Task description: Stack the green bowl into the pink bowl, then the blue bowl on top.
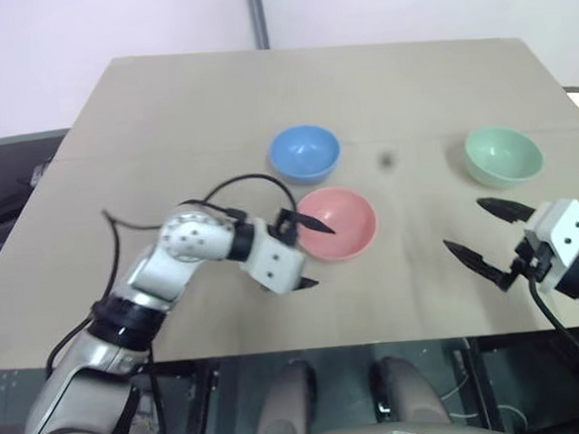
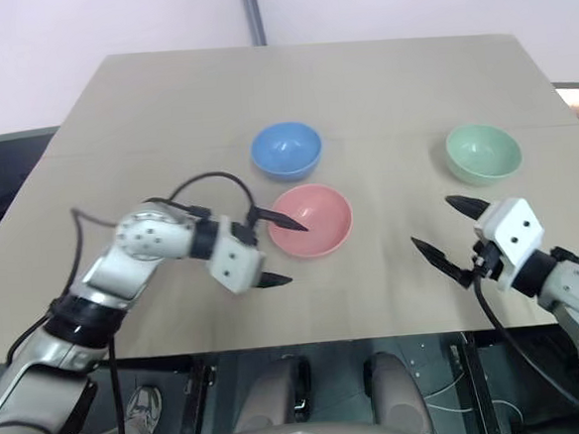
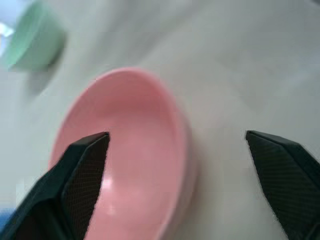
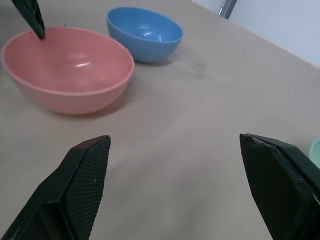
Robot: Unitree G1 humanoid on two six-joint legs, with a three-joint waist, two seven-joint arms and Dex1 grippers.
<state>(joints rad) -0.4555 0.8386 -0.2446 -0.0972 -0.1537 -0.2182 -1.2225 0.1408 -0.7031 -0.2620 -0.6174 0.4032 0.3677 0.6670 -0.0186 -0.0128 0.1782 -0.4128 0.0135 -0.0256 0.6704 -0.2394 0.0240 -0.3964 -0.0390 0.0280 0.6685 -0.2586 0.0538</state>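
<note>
Nearest the head camera: left gripper (image 1: pixel 308 252), fingers spread wide and empty, one fingertip over the near-left rim of the pink bowl (image 1: pixel 336 223), the other low over the bare tabletop (image 1: pixel 163 107) just beside that bowl. Straddling the bowl's rim without clamping it, as the left wrist view confirms. Left arm bent at the elbow, cable looping above it, wrist turned toward the robot's right.

Right gripper (image 1: pixel 490 235) also spread wide, holding nothing, hovering over the table's near right part, pointing inward toward the centre. Pink bowl and blue bowl (image 4: pixel 145 33) ahead of its fingers in the right wrist view, well apart from them, with open tabletop between.

Green bowl (image 1: pixel 503 155) upright on the right side, just beyond the right gripper, not touched. Blue bowl upright, just behind the pink one and close beside it, toward the table's middle. All three bowls empty, separate, none stacked. Small dark speck (image 1: pixel 386 158) between blue and green bowls in the left eye view only, not on the surface. Grey pole (image 1: pixel 255 11) against the pale wall past the far edge.
</note>
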